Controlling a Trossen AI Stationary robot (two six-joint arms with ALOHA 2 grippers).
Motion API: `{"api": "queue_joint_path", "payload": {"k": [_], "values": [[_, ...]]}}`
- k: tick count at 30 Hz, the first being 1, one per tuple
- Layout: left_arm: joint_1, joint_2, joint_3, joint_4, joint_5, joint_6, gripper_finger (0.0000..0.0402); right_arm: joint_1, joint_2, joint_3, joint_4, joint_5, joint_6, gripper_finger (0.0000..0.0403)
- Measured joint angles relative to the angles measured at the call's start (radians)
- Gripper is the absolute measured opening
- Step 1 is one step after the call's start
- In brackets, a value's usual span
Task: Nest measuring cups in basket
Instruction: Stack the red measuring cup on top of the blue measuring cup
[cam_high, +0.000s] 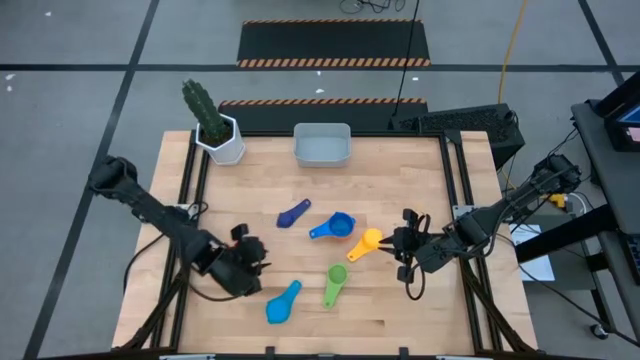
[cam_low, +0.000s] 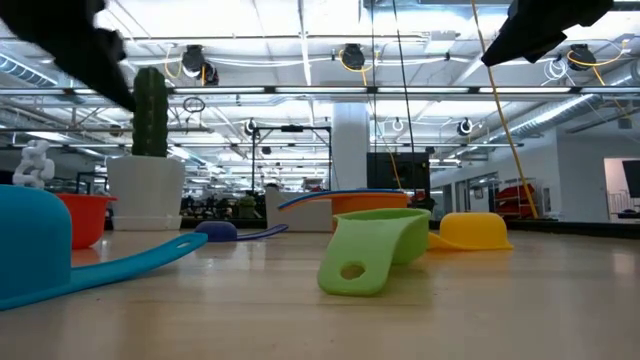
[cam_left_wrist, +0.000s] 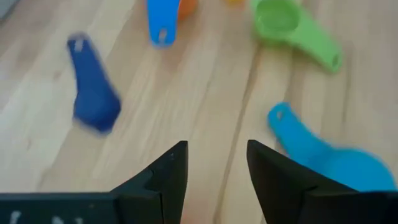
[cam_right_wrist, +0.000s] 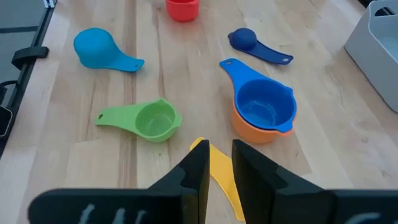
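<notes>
High view, basket: I see the basket (cam_high: 322, 145) at 12 o'clock on the table (cam_high: 400, 310), nothing visible in it; cactus pot (cam_high: 226, 141) just beside it at 9 o'clock.
High view, cups: blue cup (cam_high: 337, 226) nested in orange cup (cam_high: 347, 232) at centre; dark blue cup (cam_high: 293, 213) at 10 o'clock of them, yellow cup (cam_high: 367, 242) at 4 o'clock, green cup (cam_high: 334, 283) and light blue cup (cam_high: 282, 303) toward 6 o'clock.
Low view: only here I get the lit hall behind the table.
Left wrist view: left gripper (cam_left_wrist: 214, 171) spread, pinching nothing, above bare wood.
Right wrist view: red cup (cam_right_wrist: 182, 8), hidden from above; right gripper (cam_right_wrist: 219, 163) fingers narrowly apart high above the yellow handle; no contact.
</notes>
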Motion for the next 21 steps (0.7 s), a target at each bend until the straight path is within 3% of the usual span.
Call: {"api": "queue_joint_path", "payload": {"k": [10, 17, 21], "values": [[-0.158, 0.001, 0.0, -0.308, 0.0, -0.371, 0.0159, 0.0, 0.004, 0.0, 0.03, 0.003, 0.0, 0.0061], [-0.251, 0.004, 0.0, -0.369, 0.01, -0.494, 0.0164, 0.0, 0.006, -0.04, 0.036, 0.004, 0.0, 0.0061], [-0.278, 0.004, -0.004, -0.383, 0.035, -0.564, 0.0198, 0.0, 0.006, -0.045, 0.039, 0.002, 0.014, 0.0061]]}}
